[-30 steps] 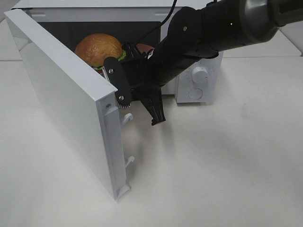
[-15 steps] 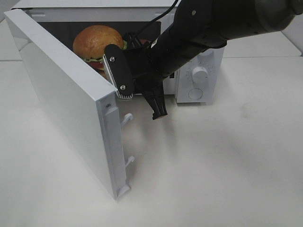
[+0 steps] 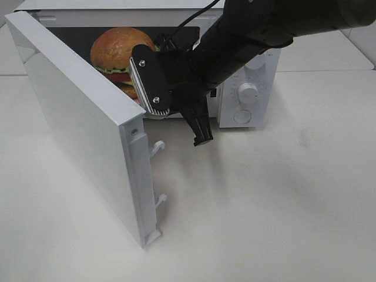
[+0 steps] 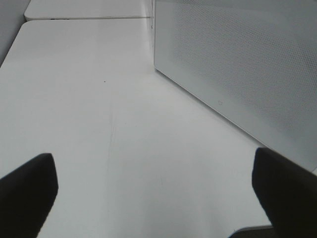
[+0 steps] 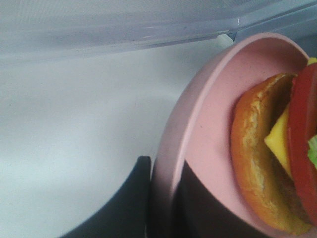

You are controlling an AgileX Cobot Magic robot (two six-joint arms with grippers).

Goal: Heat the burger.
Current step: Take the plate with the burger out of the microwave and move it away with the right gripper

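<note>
The burger (image 3: pixel 119 53) sits on the pink plate (image 5: pixel 208 124) at the microwave (image 3: pixel 247 100) mouth, upper left, seemingly not yet set down. Right jaws pinch the plate rim; left jaws gape. Pulling the plate clear and setting it down remain.

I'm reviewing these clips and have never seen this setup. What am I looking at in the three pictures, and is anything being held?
This is a two-armed robot on a white table. The overhead picture shows a white microwave with its door swung open. The black right arm reaches into the opening, and the burger sits there.

The other two pictures come from cameras on the wrists. The right wrist view looks along the right gripper, which is shut on the rim of a pink plate carrying the burger.

The left wrist view shows the left gripper open and holding nothing, just the table and a perforated white panel, probably the microwave.
</note>
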